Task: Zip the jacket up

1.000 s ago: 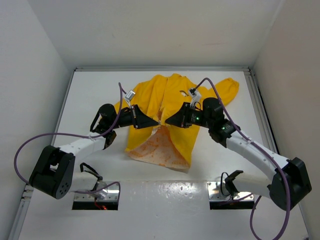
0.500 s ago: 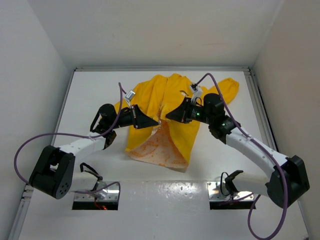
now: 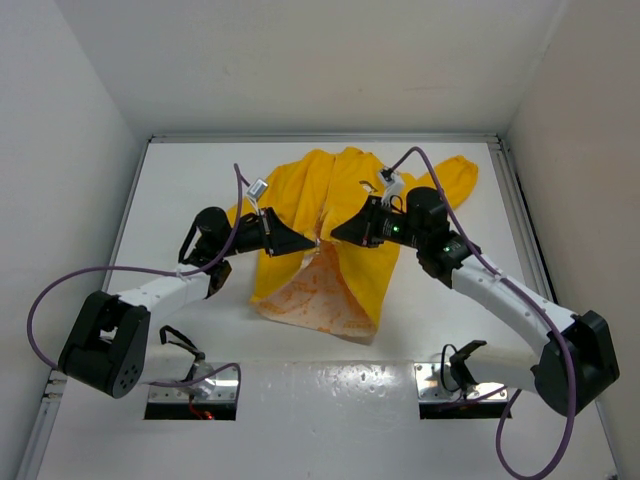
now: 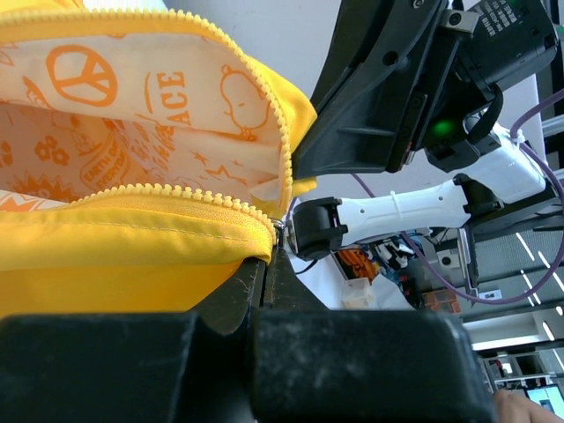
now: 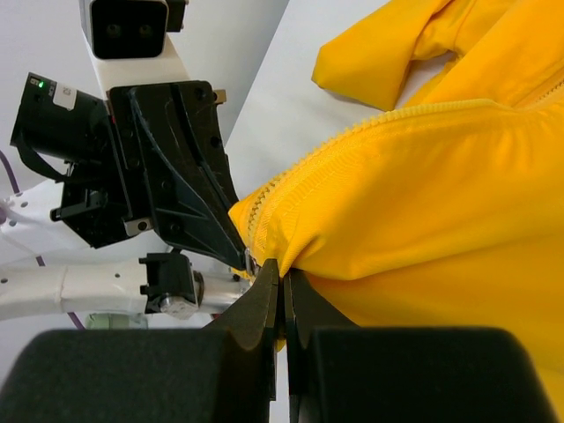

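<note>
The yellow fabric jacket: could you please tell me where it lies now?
In the top view, the yellow fabric jacket lies mid-table, front edges pinched by the left tool and right tool.

One jacket, two tools (a pair)

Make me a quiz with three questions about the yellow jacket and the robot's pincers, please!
1. Where do the left pincer and right pincer meet?
A. on a sleeve
B. at the jacket's front opening
C. on the bare table

2. What colour is the print on the lining?
A. orange
B. blue
C. green

3. How are both pincers?
A. wide open
B. shut on nothing
C. shut on the jacket's edge

Answers: 1 B, their tips nearly touch at mid-front; 2 A, orange peace signs and letters on pale cloth; 3 C, each wrist view shows its pincer clamped on yellow fabric beside the zipper teeth.
</note>
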{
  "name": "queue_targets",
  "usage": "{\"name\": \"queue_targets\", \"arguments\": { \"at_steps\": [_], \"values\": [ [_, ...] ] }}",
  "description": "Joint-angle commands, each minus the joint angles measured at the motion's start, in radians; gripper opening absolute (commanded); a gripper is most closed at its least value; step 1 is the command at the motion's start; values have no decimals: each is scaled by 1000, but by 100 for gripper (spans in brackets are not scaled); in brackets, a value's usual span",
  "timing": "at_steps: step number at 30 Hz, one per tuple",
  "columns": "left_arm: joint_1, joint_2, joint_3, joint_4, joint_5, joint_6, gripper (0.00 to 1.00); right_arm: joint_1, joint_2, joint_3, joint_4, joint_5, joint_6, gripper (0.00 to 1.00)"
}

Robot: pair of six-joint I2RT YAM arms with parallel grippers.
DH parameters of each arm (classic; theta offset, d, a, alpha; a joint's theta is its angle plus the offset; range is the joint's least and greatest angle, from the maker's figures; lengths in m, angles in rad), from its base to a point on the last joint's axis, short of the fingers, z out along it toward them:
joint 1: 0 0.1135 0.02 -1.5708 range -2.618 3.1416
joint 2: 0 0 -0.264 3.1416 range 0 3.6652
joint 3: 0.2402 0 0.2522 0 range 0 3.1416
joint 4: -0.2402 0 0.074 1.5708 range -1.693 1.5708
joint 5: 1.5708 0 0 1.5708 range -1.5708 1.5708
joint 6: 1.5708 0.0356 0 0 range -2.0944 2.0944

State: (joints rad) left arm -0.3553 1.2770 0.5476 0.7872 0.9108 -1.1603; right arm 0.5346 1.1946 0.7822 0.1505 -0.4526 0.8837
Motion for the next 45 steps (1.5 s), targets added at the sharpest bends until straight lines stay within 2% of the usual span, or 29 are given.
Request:
{"name": "queue_targets", "arguments": {
  "at_steps": [1, 18, 30, 34, 38, 41, 42, 45],
  "values": [
    [13, -12, 23, 72, 11, -15, 0, 10, -1, 20, 17, -15, -19, 0],
    [4, -11, 32, 92, 11, -15, 0, 25, 3, 23, 18, -15, -26, 0],
    [4, -11, 60, 70, 11, 4, 0, 71, 5, 42, -51, -17, -133, 0],
    [4, -11, 81, 21, 11, 37, 0, 87, 0, 46, -92, -23, -251, 0],
    [4, 10, 138, -148, 11, 141, 0, 97, -10, 58, -137, -31, -391, 0],
    [-5, 10, 170, -209, 23, 212, 0, 105, -16, 63, -147, -49, -485, 0],
    [-16, 22, 181, -282, 33, 238, 0, 105, -23, 63, -147, -57, -505, 0],
    [-27, 22, 192, -319, 45, 286, 0, 105, -27, 52, -147, -75, -555, 0]
  ]
}}
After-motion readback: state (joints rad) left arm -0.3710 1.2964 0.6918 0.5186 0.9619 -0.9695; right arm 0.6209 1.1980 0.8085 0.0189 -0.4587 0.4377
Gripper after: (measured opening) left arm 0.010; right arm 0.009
